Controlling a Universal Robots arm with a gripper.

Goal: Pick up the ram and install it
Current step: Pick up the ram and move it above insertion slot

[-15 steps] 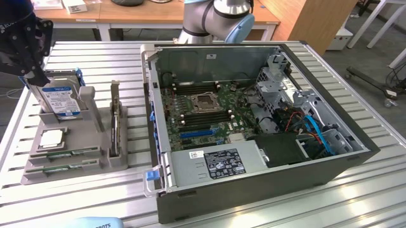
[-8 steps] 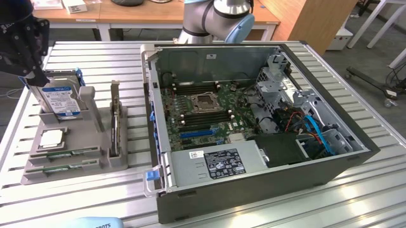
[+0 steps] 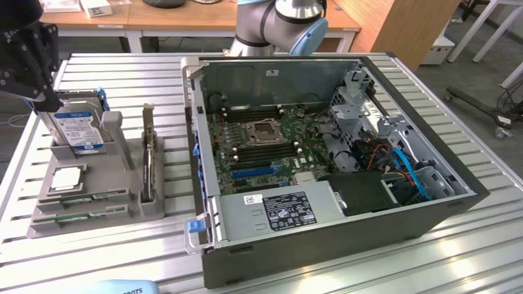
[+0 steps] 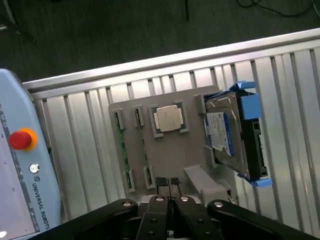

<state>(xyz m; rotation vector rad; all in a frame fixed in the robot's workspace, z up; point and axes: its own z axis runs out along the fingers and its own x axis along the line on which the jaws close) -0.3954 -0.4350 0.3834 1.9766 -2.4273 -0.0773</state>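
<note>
Two thin green ram sticks [image 3: 82,198] [image 3: 78,215] lie side by side in slots at the front of a grey holder tray [image 3: 98,223] on the exterior view's left. In the wrist view the sticks [image 4: 120,150] [image 4: 141,145] run along the tray next to a square silver processor [image 4: 167,119]. My black gripper [image 3: 37,97] hangs high up, off to the ram side of the hard drive [image 3: 78,128]. Its fingers [image 4: 170,184] are shut with nothing between them, well above the sticks. The open computer case [image 3: 327,153] shows its motherboard with memory slots [image 3: 259,153].
A tall dark expansion card [image 3: 147,159] stands upright at the tray's edge nearest the case. The blue-framed hard drive [image 4: 230,135] stands on edge in the tray. A teach pendant with a red button [image 4: 20,139] lies beside the slatted aluminium table [image 3: 122,79].
</note>
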